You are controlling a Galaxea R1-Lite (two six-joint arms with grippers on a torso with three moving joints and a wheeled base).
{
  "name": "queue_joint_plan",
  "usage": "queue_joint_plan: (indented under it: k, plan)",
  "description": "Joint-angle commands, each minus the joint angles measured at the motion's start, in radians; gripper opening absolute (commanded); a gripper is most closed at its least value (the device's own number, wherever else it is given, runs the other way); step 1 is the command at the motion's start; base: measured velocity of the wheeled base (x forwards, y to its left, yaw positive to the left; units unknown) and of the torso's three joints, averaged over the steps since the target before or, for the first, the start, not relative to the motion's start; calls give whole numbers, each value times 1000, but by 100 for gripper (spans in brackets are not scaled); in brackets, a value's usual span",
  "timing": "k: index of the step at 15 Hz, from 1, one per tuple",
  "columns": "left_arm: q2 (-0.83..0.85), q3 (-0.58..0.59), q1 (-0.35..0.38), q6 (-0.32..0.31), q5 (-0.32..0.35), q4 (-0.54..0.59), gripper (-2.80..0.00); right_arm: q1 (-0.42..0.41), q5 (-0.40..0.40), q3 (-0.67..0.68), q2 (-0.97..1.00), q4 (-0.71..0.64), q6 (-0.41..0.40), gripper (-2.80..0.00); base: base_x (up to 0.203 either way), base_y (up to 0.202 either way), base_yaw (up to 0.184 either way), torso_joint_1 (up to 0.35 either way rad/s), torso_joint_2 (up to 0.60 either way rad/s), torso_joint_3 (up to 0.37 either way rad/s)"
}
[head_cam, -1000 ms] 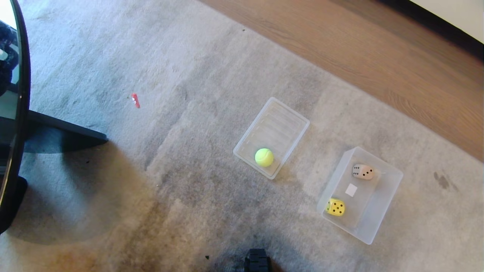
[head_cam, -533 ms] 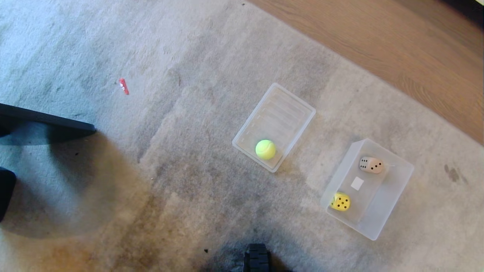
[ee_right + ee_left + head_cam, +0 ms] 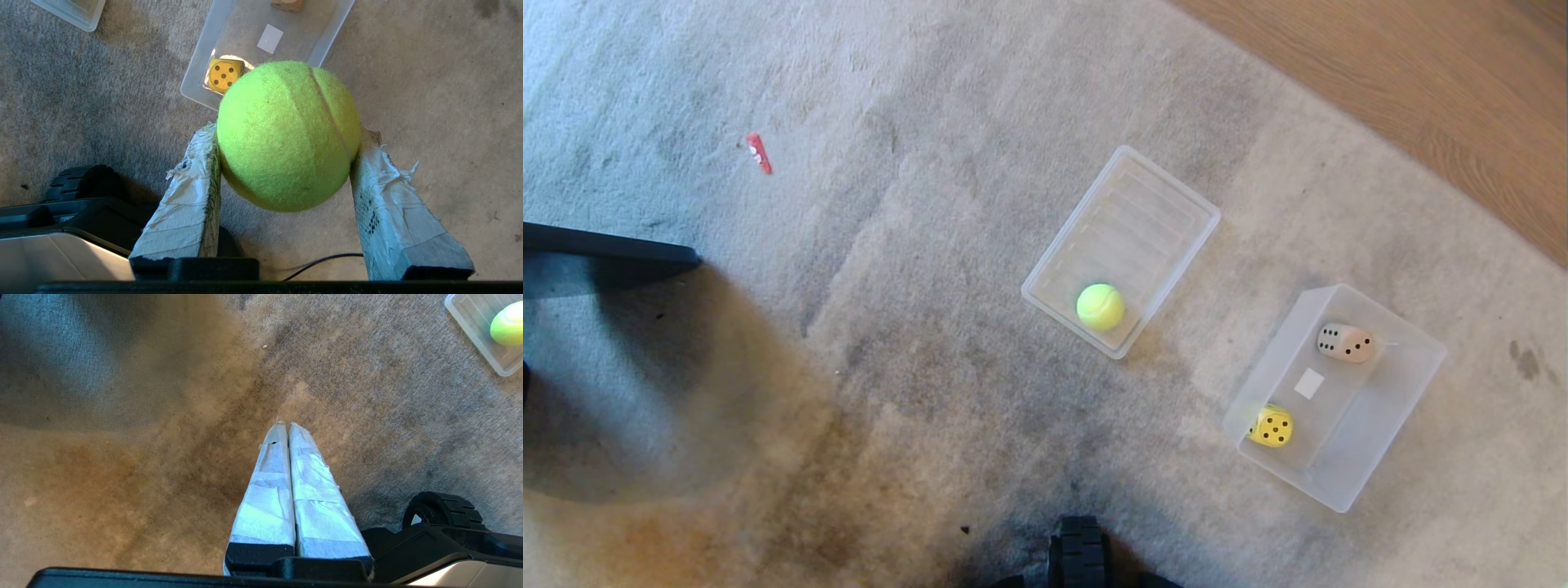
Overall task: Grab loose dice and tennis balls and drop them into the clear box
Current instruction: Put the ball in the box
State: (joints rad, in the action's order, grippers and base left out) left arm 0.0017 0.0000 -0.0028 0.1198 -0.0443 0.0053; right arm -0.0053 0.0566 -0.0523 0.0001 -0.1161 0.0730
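Care was needed: right gripper (image 3: 286,139), jaws half-spread clamping a tennis ball (image 3: 288,134), should centre over the clear box (image 3: 204,77) just ahead before releasing.

Carpet (image 3: 915,343) was mottled grey with tan-brown stains; floor (image 3: 1421,90) beyond was brown wood-grain. Tennis ball (image 3: 288,134) was fuzzy yellow-green. Yellow die (image 3: 1272,426) and tan die (image 3: 1346,343) bore black dots. Clear box (image 3: 1372,445) was frosted white. Tool fingers (image 3: 192,200) were white-taped.
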Motion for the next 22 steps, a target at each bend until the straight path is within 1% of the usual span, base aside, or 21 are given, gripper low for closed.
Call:
queue_joint_plan:
  k: [1,3,5,6,7,9,12,13,15,17,19,21,22]
  plan:
    - [0,0,0,1,0,1,-280,-1,0,-23,43,0,1,-280,0,0,0,-2,7,-41]
    - [0,0,0,1,0,1,-280,3,-4,-121,201,2,30,-280,0,0,0,3,3,-18]
    - [0,0,0,1,0,1,-280,5,-13,-194,426,23,96,-280,0,0,0,0,0,0]
    - [0,0,0,1,0,1,-280,5,-16,-224,551,57,133,-280,0,0,0,0,0,0]
    - [0,0,0,0,0,1,-280,4,-17,-250,683,111,171,-280,0,0,0,0,0,0]
    - [0,0,0,1,0,1,-280,1,-18,-291,969,285,264,-280,0,0,0,0,0,0]
    - [0,0,0,1,0,1,-280,-4,-19,-325,1327,566,367,-280,0,0,0,0,0,0]
    - [0,0,0,1,0,1,-280,-4,-21,-337,1424,641,403,-280,0,0,0,0,0,0]
    - [0,0,0,1,0,1,-280,-6,-48,-366,1566,763,469,-280,0,0,0,0,0,0]
    - [0,0,0,1,0,1,-280,-4,-88,-393,1673,864,505,-280,0,0,0,0,0,0]
    - [0,0,0,1,0,1,-280,-4,-101,-428,1766,911,533,-280,0,0,0,0,0,0]
    - [0,0,0,1,0,1,-280,-2,-113,-455,1809,924,584,-280,0,0,0,0,0,0]
    - [0,0,0,1,0,1,-280,1,-113,-455,1818,924,587,0,0,0,0,0,0,0]
